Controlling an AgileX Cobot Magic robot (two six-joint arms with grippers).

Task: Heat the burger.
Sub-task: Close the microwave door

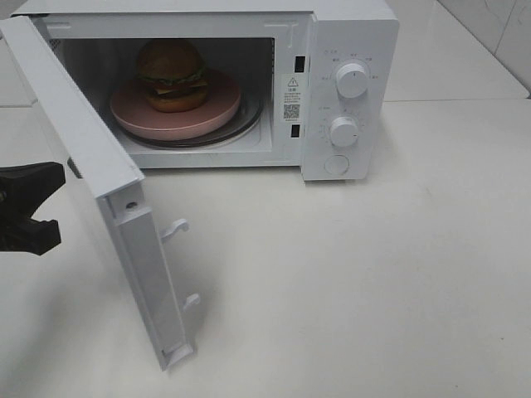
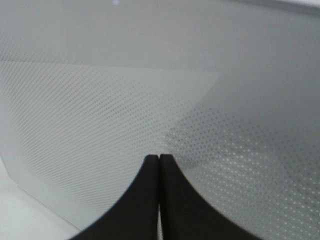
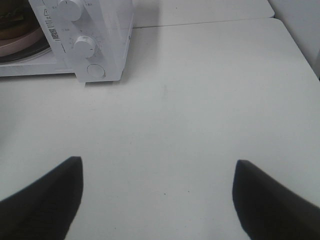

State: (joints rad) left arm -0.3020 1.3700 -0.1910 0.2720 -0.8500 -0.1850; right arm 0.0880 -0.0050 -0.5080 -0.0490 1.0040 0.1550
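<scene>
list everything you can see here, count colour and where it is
microwave: 1, white, back of the table
door: 1, white, swung open on the microwave's left
burger: 1, brown bun with a dark patty, green and yellow layers, on the plate inside the microwave
plate: 1, pink, on the turntable
turntable: 1, clear glass, microwave floor
knobs: 2, white, stacked on the control panel
button: 1, white, below the knobs
table: 1, white, under everything
left gripper: 1, black, shut, at the door's outer face
right gripper: 1, black, open, over bare table
</scene>
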